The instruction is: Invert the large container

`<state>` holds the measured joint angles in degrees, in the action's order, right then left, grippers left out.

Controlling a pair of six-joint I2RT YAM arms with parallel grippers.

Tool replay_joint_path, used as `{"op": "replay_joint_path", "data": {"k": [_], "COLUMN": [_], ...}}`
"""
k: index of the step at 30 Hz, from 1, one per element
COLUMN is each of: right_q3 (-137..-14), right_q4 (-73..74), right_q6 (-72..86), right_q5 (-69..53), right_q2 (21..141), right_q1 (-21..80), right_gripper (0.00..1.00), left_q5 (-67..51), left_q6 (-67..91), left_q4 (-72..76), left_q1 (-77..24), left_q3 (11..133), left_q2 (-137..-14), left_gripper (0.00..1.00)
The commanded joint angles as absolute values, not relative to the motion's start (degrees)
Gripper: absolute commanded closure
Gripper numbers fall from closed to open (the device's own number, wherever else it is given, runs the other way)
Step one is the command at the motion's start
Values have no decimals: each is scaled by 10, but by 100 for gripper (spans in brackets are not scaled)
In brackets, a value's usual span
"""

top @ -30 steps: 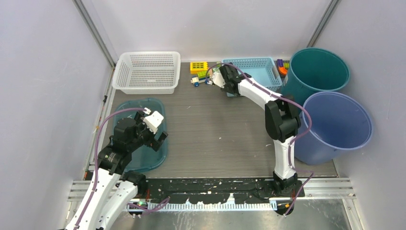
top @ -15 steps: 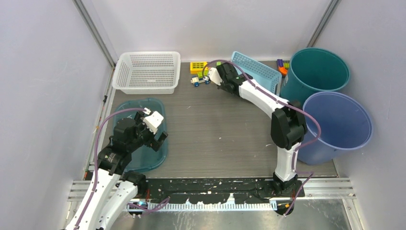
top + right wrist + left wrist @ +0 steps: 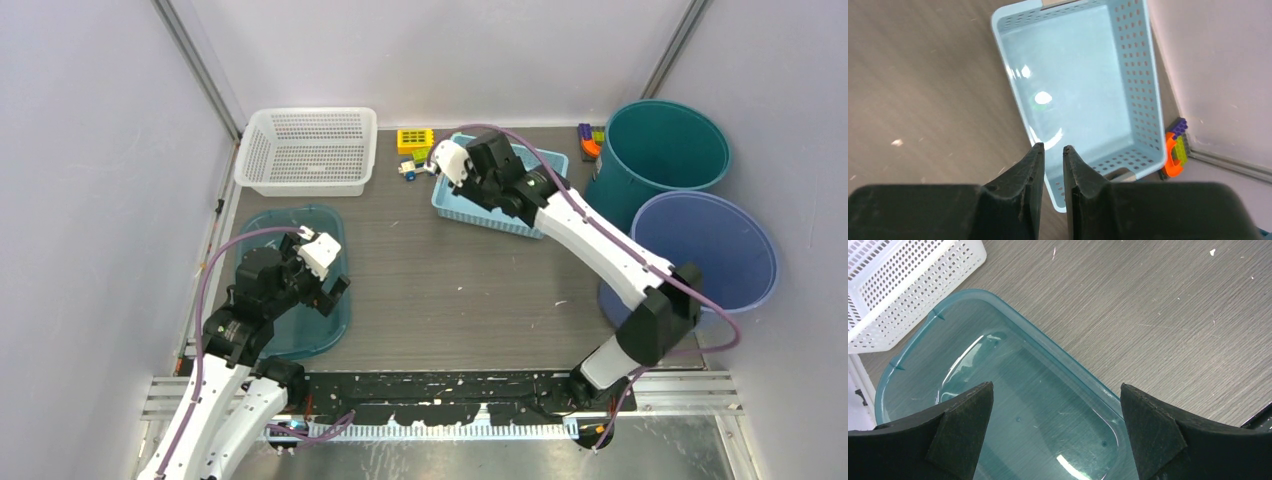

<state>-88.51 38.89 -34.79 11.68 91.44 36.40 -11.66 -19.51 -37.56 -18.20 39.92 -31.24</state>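
**Light blue basket below the right gripper, twelve o'clock on the table**

The light blue basket (image 3: 1083,85) lies at about twelve o'clock on the table (image 3: 450,290), its open side facing the right wrist camera, not yet inverted; the right gripper (image 3: 1053,150) has its fingers nearly together, empty above the basket; the right arm stretches long from its base at five o'clock, elbow out beside the blue bucket (image 3: 720,250) at three o'clock; the left gripper (image 3: 1055,387) is spread wide and holds nothing, hanging over the teal tub (image 3: 1013,390) at eight o'clock, arm folded; a white basket (image 3: 310,150) sits at eleven.
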Motion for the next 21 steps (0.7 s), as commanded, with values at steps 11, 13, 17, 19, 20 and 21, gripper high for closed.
{"op": "replay_joint_path", "data": {"k": [11,13,17,19,20,21], "right_q3": [-690,-673,-645,-648,-654,-661], "right_q4": [336,300,226,217,215,215], "right_q6": [-394,-417,-467,-475,-475,-475], "right_q5": [167,188,234,234,227,219], "right_q2": [782,798,841,865,876,888], "right_q1": [473,472,468,458,449,436], "right_gripper": [47,39,28,22,20,18], "left_q5": [-132,-131,-131,-132,-132,-133], "left_q6": [-196,-196,-197,-197,-197,-196], "left_q4": [-367,-367,-368,-369,-369,-369], "left_q1": [-178,-178,-177,-176,-176,-175], "left_q3": [402,403,403,403,402,402], "left_q2": [-305,-305,-304,-303,-303,-302], "left_gripper": [0,0,0,0,0,0]}}
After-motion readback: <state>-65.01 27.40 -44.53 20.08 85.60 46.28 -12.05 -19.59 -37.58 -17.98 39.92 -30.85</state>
